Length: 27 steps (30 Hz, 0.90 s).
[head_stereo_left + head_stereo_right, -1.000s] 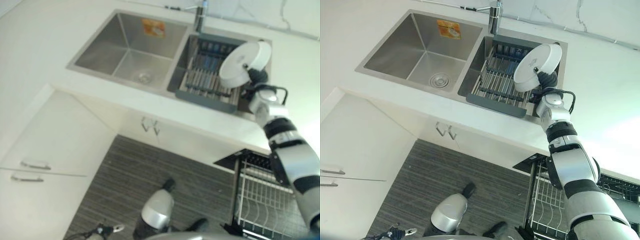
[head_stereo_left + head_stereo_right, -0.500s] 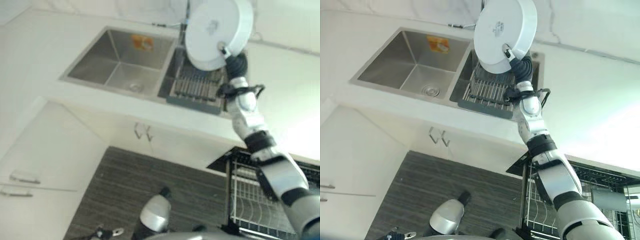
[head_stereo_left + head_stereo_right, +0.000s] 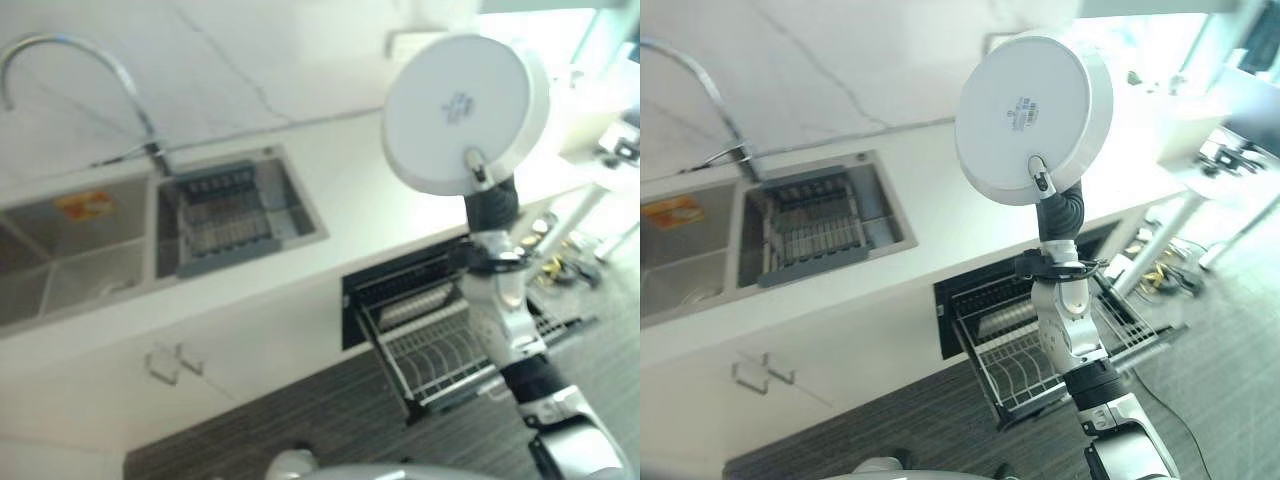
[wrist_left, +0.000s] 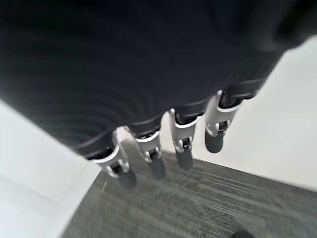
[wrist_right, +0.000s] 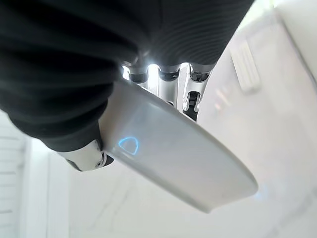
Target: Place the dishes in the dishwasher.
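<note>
White bowl (image 3: 1032, 115) pinched in right hand (image 3: 1042, 184), raised high; open dishwasher rack (image 3: 1035, 355) directly below. Left hand (image 4: 168, 144) relaxed, empty.

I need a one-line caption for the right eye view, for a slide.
The right hand holds a white plate high above the counter, with the pulled-out dishwasher rack below.

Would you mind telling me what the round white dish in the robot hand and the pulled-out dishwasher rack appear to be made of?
The round white dish, pinched at its rim by the right robot hand, looks like glazed ceramic: its glossy surface reflects light and its underside carries a printed mark, though hard plastic cannot be excluded. The dishwasher rack appears to be light-coated metal wire, judging by its thin, evenly spaced bars.
</note>
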### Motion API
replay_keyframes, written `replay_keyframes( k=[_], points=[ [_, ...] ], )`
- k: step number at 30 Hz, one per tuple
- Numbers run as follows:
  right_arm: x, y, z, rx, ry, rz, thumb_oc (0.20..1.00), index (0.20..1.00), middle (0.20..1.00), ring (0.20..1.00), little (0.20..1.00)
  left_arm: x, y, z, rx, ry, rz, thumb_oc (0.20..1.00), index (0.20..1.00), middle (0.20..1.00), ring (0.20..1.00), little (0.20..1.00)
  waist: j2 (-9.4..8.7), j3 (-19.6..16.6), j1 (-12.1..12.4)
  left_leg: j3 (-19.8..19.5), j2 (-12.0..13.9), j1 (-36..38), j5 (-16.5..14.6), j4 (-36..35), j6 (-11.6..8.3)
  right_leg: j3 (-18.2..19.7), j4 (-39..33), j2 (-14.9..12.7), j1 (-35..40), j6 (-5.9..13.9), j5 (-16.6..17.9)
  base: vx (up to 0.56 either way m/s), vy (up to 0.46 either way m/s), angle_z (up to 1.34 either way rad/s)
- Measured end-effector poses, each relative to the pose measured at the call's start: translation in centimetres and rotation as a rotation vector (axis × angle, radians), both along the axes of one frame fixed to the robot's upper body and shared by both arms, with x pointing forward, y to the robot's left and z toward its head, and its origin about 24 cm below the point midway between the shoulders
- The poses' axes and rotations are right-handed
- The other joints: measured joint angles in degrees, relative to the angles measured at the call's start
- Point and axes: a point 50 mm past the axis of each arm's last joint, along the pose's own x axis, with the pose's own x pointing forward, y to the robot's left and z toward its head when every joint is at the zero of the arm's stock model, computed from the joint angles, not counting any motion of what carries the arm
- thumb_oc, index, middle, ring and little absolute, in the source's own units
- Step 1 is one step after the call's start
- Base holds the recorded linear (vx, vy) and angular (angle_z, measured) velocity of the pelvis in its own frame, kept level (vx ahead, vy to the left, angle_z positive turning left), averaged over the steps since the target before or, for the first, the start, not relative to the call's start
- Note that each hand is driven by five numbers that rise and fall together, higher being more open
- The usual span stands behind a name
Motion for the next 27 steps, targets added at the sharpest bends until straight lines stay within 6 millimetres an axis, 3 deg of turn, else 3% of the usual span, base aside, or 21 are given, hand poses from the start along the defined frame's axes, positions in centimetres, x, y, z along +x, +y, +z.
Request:
replay_keyframes(
  k=[1, 4, 9, 14, 17, 22, 27],
  points=[
    [-0.2, -0.3, 0.0, -0.031, -0.007, 0.007, 0.2, 0.2, 0.2, 0.2, 0.2, 0.7, -0.3, 0.1, 0.017, 0.049, -0.162, 1.0, 1.0, 1.0, 1.0, 1.0, 1.16, -0.6, -1.2, 1.6, 0.8, 1.1, 0.2, -0.9, -0.32, 1.8, 0.0, 0.7, -0.5, -0.2, 0.1, -0.01, -0.178, -0.65],
    [-0.7, -1.2, -0.9, -0.048, 0.026, -0.02, 0.2, 0.2, 0.2, 0.2, 0.2, 1.7, -0.1, 0.3, 0.051, 0.072, -0.168, 1.0, 1.0, 1.0, 1.0, 1.0, 2.04, -0.8, -3.5, 3.7, 1.5, 3.2, 0.5, -2.6, -0.72, 3.8, -0.1, 1.7, -0.3, -0.44, 0.1, 0.02, -0.153, -0.46],
    [-2.4, -5.6, -4.0, -0.072, 0.182, -0.155, 0.2, 0.2, 0.2, 0.2, 0.2, 3.4, -0.2, 0.6, 0.109, -0.01, -0.193, 1.0, 1.0, 1.0, 1.0, 1.0, 1.92, -0.8, -4.8, 4.7, 1.7, 3.8, 0.3, -2.6, -0.83, 5.4, 0.0, 2.4, -0.4, -0.82, 0.0, 0.03, -0.063, -0.13],
    [-3.5, -7.2, -6.9, -0.174, 0.319, -0.154, 0.2, 0.2, 0.2, 0.2, 0.2, 1.6, 0.2, 0.4, 0.125, 0.025, -0.163, 1.0, 1.0, 1.0, 1.0, 1.0, 0.83, -0.3, -5.2, 4.7, 1.5, 3.4, 0.0, -2.7, -0.63, 5.6, 0.0, 2.2, -0.5, -0.76, 0.1, 0.0, -0.024, -0.01],
    [-4.2, -8.4, -8.0, -0.169, 0.358, -0.177, 0.2, 0.2, 0.2, 0.2, 0.2, -1.4, 1.2, 0.2, 0.167, 0.113, -0.104, 1.0, 1.0, 1.0, 1.0, 1.0, -0.57, 0.0, -5.3, 4.6, 1.2, 2.8, -0.3, -3.0, -0.45, 5.7, 0.0, 2.1, -1.4, -0.63, 0.2, 0.02, 0.034, 0.01],
    [-4.7, -8.8, -10.9, -0.215, 0.484, -0.224, 0.2, 0.2, 0.2, 0.2, 0.2, -0.8, 1.0, 0.3, 0.175, 0.078, -0.104, 1.0, 1.0, 1.0, 1.0, 1.0, -0.81, 1.5, -5.2, 4.6, -0.4, 2.3, -0.5, -3.0, 0.11, 5.6, 0.3, 0.4, -1.6, 0.11, 0.7, -0.03, 0.06, 0.01],
    [-5.1, -7.3, -14.5, -0.205, 0.615, -0.192, 0.2, 0.2, 0.2, 0.2, 0.2, -0.2, 1.1, 0.4, 0.169, 0.052, -0.076, 1.0, 1.0, 1.0, 1.0, 1.0, -0.43, 3.6, -4.3, 4.5, -1.3, 1.6, -0.7, -2.7, 0.8, 5.5, 0.3, -0.6, -2.2, 0.14, 1.6, -0.03, 0.052, 0.02]
  ],
)
